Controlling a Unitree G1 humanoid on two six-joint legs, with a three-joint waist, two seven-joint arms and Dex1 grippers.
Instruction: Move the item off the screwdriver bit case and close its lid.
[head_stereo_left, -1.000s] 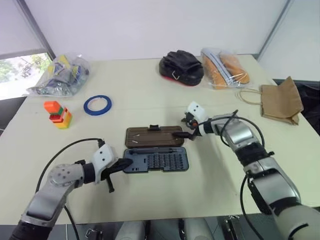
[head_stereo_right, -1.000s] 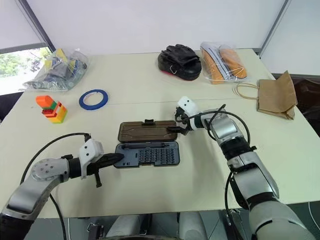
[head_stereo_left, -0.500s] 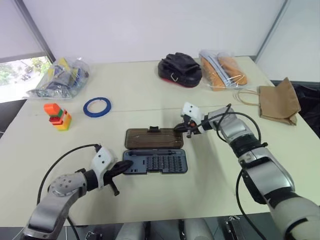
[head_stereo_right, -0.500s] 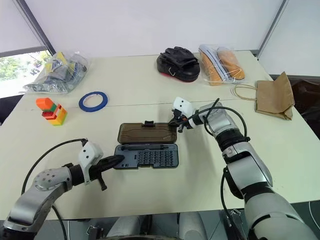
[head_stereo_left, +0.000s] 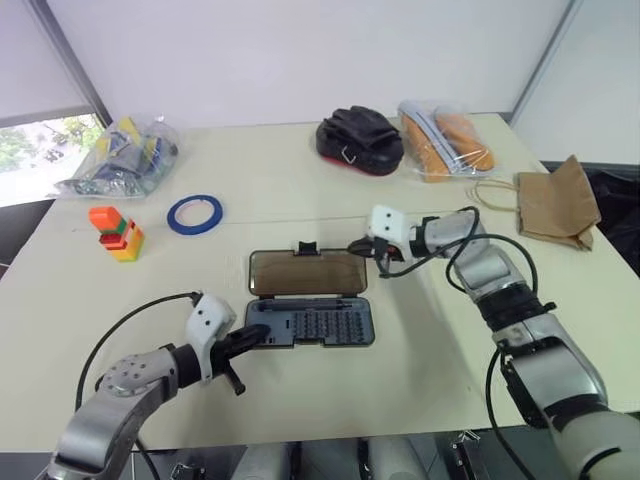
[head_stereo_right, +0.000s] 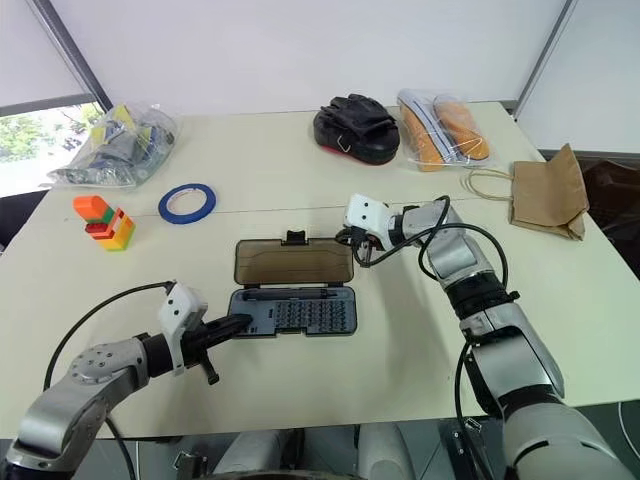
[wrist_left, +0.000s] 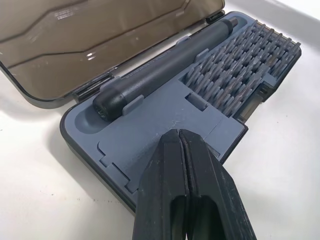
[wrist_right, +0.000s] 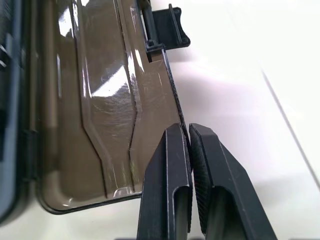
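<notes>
The screwdriver bit case (head_stereo_left: 310, 322) lies open on the pale worktop (head_stereo_left: 420, 380), its grey-blue tray nearest the robot with rows of small metal bits and a dark driver handle (wrist_left: 165, 65) lying along the hinge side. The lid (head_stereo_left: 308, 272), smoky brown and translucent, is tilted up off the worktop on its far edge, where the small black latch tab (head_stereo_left: 306, 247) sticks out.

The right pincer (wrist_right: 189, 145) is closed on the lid's thin side edge, the plastic pinched between its two black fingers; from the head views it (head_stereo_left: 365, 247) sits at the lid's right end, near the far corner.

The left pincer (wrist_left: 181, 150) has its fingers pressed together with nothing between them, and the tips rest on or just over the bare grey-blue ledge at the tray's left end, beside the driver handle's butt; contact cannot be told for sure.

The blue tape ring (head_stereo_left: 195, 212) lies flat on the worktop well apart from the case, toward the far left, near the orange, green and yellow block stack (head_stereo_left: 115, 231).
</notes>
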